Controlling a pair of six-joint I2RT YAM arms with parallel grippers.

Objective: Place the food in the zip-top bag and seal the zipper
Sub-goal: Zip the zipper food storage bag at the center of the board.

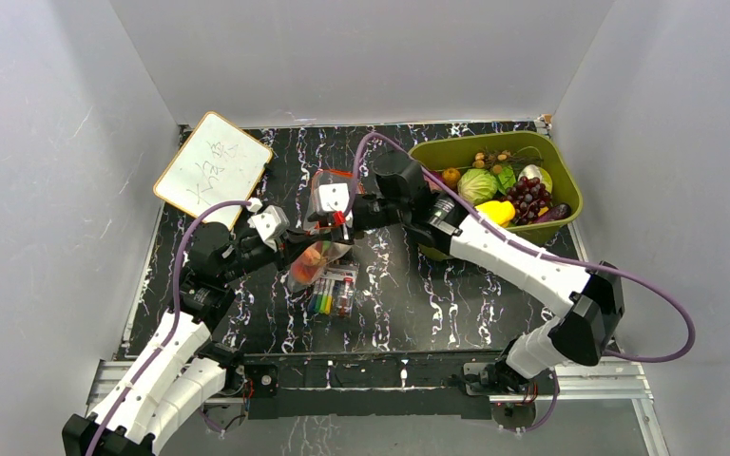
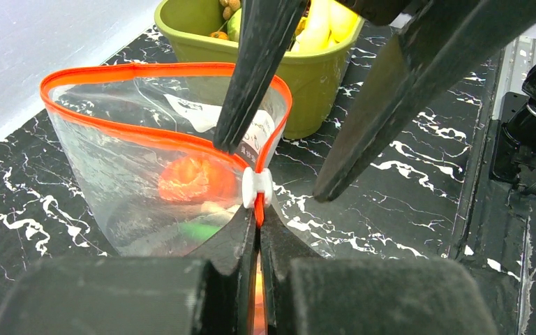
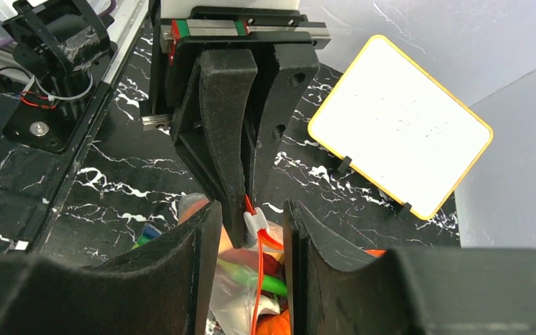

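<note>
Top view: the zip-top bag (image 1: 316, 255) is seen at frame centre on the black marbled table (image 1: 409, 294), between the two arms and just above a pack of markers (image 1: 335, 290). How the fingers stand cannot be made out from there. Right wrist view: the right gripper (image 3: 251, 209) is seen at the bottom edge with fingers spread and a white slider (image 3: 255, 223) between them. Whether either finger touches the slider cannot be told. Left wrist view: the left gripper (image 2: 257, 225) is shown at bottom centre, fingers pressed together and pinching the end of the zipper (image 2: 146, 68) just under the slider. Only in this view is the bag mouth seen gaping in a loop toward the upper left, with one right finger in front of its rim and the other finger outside, to the right. Bag contents: an orange ribbed piece of food (image 2: 192, 178) is noted through the plastic, with something green and blurred below it. Olive-green bin (image 1: 456, 144), upper right of the top view, well apart from the bag: a cabbage (image 1: 477, 185), purple grapes (image 1: 529, 198), a yellow piece and a small orange fruit are held in it. A whiteboard (image 1: 212, 169) is recorded at upper left.
</note>
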